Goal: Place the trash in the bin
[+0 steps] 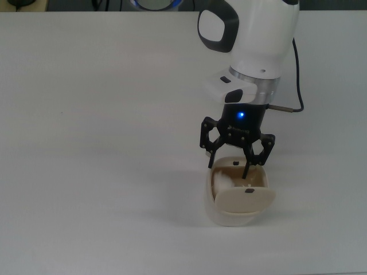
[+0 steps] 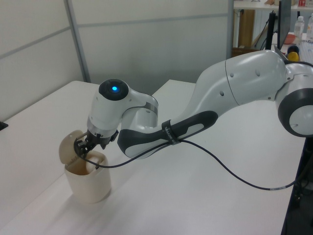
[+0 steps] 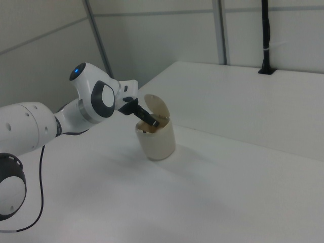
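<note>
- The gripper [image 1: 236,162] hangs over the mouth of the bin [image 1: 213,213], with its fingers spread apart and nothing between them.
- The paper wad [image 1: 222,180] lies inside the bin, at the top view's left side.
- The bin's flap lid [image 1: 243,200] stands tilted open.
- The bin stands on the white table [image 1: 86,143].

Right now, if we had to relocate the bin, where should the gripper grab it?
Probably the bin's front rim wall, from above: one finger inside the open mouth, one outside. The raised flap lid blocks the far side, and the open gripper already hangs over the mouth.
</note>
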You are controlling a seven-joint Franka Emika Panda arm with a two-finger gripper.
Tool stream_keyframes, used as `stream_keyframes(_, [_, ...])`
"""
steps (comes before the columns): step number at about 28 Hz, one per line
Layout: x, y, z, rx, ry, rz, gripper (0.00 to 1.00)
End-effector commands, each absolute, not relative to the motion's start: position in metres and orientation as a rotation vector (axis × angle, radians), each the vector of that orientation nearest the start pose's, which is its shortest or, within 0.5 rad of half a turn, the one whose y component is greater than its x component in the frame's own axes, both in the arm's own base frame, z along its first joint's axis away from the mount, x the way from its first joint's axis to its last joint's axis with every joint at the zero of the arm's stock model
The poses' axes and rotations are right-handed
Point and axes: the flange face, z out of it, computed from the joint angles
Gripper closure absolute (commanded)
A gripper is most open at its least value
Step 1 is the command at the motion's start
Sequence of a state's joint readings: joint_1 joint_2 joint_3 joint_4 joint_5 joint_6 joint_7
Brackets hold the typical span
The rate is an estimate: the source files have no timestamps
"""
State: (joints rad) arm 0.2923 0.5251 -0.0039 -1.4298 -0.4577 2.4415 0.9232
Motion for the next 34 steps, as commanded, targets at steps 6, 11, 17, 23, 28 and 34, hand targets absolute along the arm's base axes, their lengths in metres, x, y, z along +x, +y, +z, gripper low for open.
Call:
stream_keyframes(6, [0.699, 0.187, 0.449, -3.148, 0.422, -0.664, 0.00])
stream_keyframes(11, [0.675, 0.156, 0.476, -3.189, 0.194, -0.275, 0.00])
stream_keyframes(17, [0.641, 0.115, 0.517, -3.235, 0.139, -0.010, 0.00])
stream_keyframes(23, [0.619, 0.069, 0.537, -3.250, 0.022, 0.176, 0.00])
stream_keyframes(28, [0.608, 0.021, 0.548, -3.243, 0.033, 0.211, 0.00])
stream_keyframes(34, [0.593, -0.032, 0.561, -3.227, 0.029, 0.200, 0.00])
